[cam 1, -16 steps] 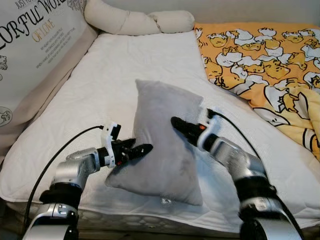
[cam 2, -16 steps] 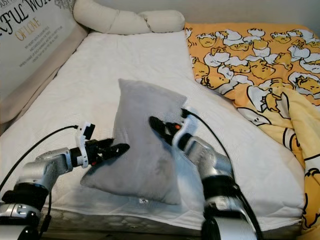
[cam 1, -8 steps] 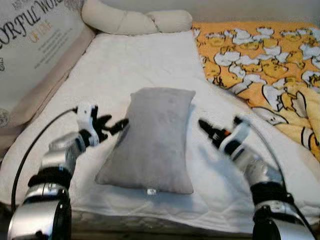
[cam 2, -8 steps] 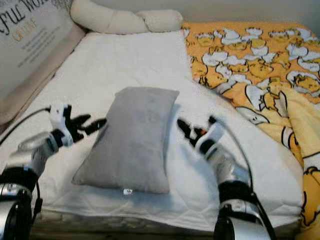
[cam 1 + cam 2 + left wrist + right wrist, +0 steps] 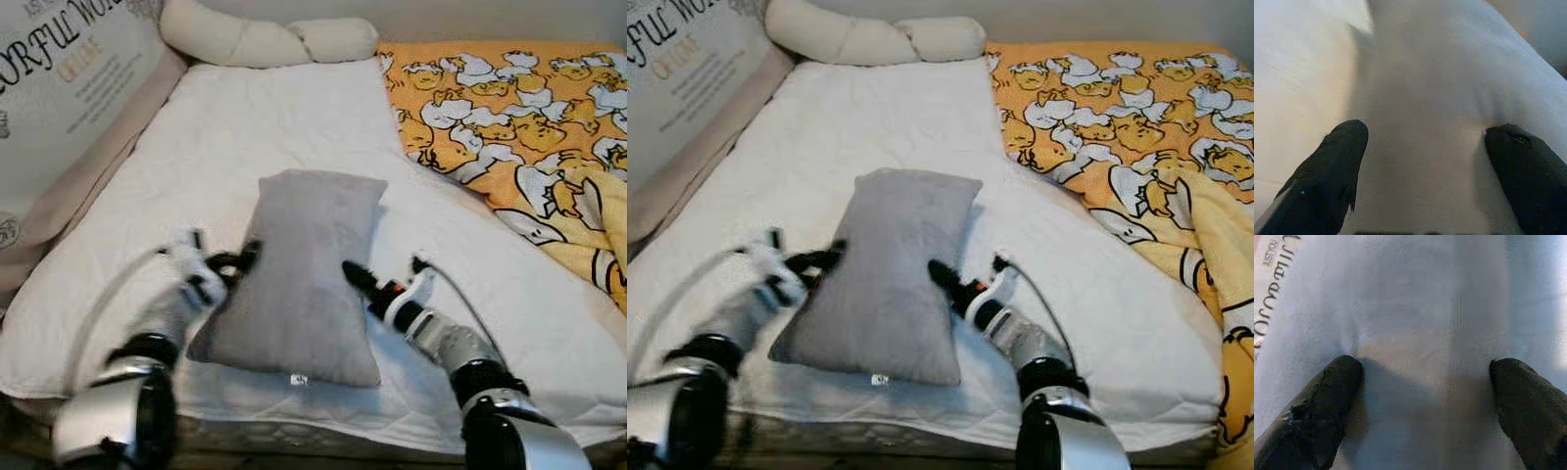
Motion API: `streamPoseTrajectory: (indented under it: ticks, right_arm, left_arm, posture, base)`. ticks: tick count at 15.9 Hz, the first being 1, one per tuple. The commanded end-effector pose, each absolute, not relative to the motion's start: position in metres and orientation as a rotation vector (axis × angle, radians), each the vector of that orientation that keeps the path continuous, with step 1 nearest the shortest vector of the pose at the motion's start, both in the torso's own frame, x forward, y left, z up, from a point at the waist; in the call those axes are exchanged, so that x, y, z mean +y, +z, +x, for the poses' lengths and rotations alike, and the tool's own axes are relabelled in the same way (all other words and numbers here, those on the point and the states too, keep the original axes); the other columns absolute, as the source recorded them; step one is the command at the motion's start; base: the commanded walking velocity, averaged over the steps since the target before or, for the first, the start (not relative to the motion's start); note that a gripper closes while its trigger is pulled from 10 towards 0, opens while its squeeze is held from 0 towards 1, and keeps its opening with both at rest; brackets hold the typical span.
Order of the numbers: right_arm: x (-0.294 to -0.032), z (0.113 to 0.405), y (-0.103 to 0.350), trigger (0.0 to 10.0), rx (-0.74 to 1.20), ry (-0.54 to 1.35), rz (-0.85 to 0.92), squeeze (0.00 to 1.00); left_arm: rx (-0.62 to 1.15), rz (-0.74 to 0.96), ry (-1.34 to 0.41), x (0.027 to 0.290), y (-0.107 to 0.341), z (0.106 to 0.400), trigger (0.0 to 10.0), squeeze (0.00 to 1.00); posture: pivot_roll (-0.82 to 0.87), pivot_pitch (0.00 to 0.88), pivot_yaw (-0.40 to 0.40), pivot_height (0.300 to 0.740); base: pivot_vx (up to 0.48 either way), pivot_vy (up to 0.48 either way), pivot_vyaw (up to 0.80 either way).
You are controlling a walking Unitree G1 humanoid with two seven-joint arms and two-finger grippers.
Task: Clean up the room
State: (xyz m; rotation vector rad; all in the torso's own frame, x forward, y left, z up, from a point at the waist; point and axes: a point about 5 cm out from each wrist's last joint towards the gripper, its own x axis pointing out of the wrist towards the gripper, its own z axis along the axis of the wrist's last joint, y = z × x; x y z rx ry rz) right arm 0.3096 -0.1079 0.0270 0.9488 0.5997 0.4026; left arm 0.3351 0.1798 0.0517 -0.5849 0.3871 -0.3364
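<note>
So a second ago the grey pillow (image 5: pixel 302 279) was lying askew on the mattress, squeezed between both pincers. Now it's lying flat on the white mattress (image 5: pixel 245 137), long way pointing toward the head of the bed. Half a second back both arms had swung out wide, well apart from it. Since then they've come back in: the left pincer (image 5: pixel 238 261) is touching the pillow's left edge, and the right pincer (image 5: pixel 355 275) is on its right edge. Both wrist views show fingers spread with fabric between them.
</note>
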Motion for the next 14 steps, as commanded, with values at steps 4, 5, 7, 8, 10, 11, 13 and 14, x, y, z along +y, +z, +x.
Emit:
streamPoseTrajectory:
  ticks: [4,5,7,8,10,11,13,14]
  right_arm:
    - [-0.084,0.304,0.023,8.3,0.667,0.483,0.924,0.0]
    - [-0.083,0.304,0.022,1.8,0.673,0.485,0.904,0.0]
    - [-0.082,0.305,0.023,0.0,0.665,0.501,0.895,0.0]
    - [-0.082,0.305,0.024,0.0,0.66,0.509,0.881,0.0]
    - [-0.082,0.306,0.024,0.0,0.659,0.516,0.857,0.0]
    - [-0.083,0.306,0.024,0.0,0.655,0.518,0.837,0.0]
    - [-0.085,0.308,0.025,0.0,0.636,0.501,0.854,0.0]
    - [-0.087,0.311,0.027,0.0,0.609,0.492,0.865,0.0]
  left_arm:
    - [0.574,-0.508,-0.547,0.146,0.025,0.314,9.8,1.0]
    - [0.604,-0.442,-0.5,0.15,0.018,0.309,4.0,1.0]
    - [0.611,-0.443,-0.484,0.154,0.016,0.307,0.0,0.0]
    - [0.621,-0.438,-0.488,0.158,0.015,0.306,0.0,0.0]
    - [0.622,-0.433,-0.49,0.161,0.016,0.307,0.0,0.0]
    - [0.623,-0.423,-0.491,0.161,0.017,0.308,0.0,0.0]
    - [0.618,-0.418,-0.501,0.158,0.019,0.309,0.0,0.0]
    - [0.61,-0.431,-0.515,0.155,0.02,0.31,0.0,0.0]
  posture:
    - [-0.12,0.0,0.038,0.74]
    - [-0.12,0.0,0.039,0.74]
    - [-0.12,0.0,0.042,0.74]
    - [-0.11,0.0,0.047,0.74]
    - [-0.11,0.0,0.053,0.74]
    - [-0.11,0.0,0.053,0.74]
    - [-0.11,0.0,0.056,0.74]
    - [-0.11,0.0,0.057,0.74]
  base:
    - [0.0,0.0,0.0]
    - [0.0,0.0,0.0]
    - [0.0,0.0,0.0]
    - [0.0,0.0,0.0]
    - [0.0,0.0,0.0]
    - [0.0,0.0,0.0]
    - [0.0,0.0,0.0]
    - [0.0,0.0,0.0]
